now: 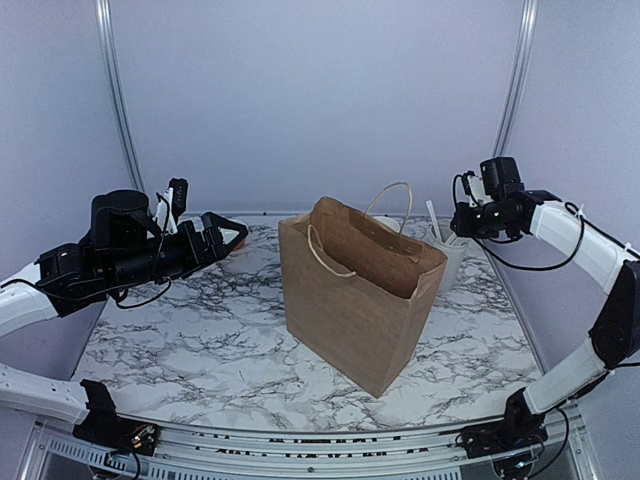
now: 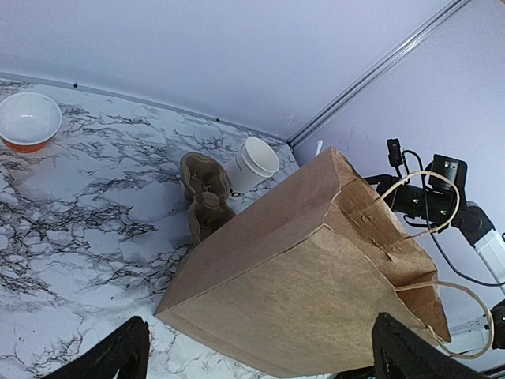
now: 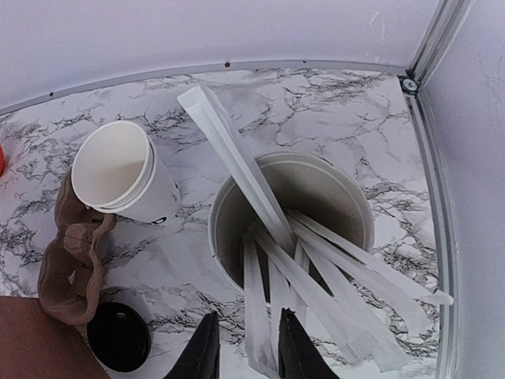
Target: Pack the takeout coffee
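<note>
**Right gripper at the utensils; coffee not yet packed**

The cup [image 3: 118,170] is seen on the table [image 3: 331,103] behind the bag [image 1: 350,310], lidless and just beside the carrier [image 3: 75,260]. Its lid [image 3: 118,335] lies by the carrier's other end.

The right gripper [image 3: 248,349] is held over the utensil cup [image 3: 331,189], jaws narrowly parted around the utensils [image 3: 331,292]. Whether one is clamped cannot be told. The left gripper [image 1: 228,235] is spread wide and empty.

Neighbouring utensils could be dragged out, or their cup tipped, by a lift. Any contents could be spilled if the cup were bagged unlidded.

The lid is shown only by the right wrist view, and the bowl [image 2: 28,118] clearly only by the left wrist view. In the top view the cup is mostly hidden by the bag.
</note>
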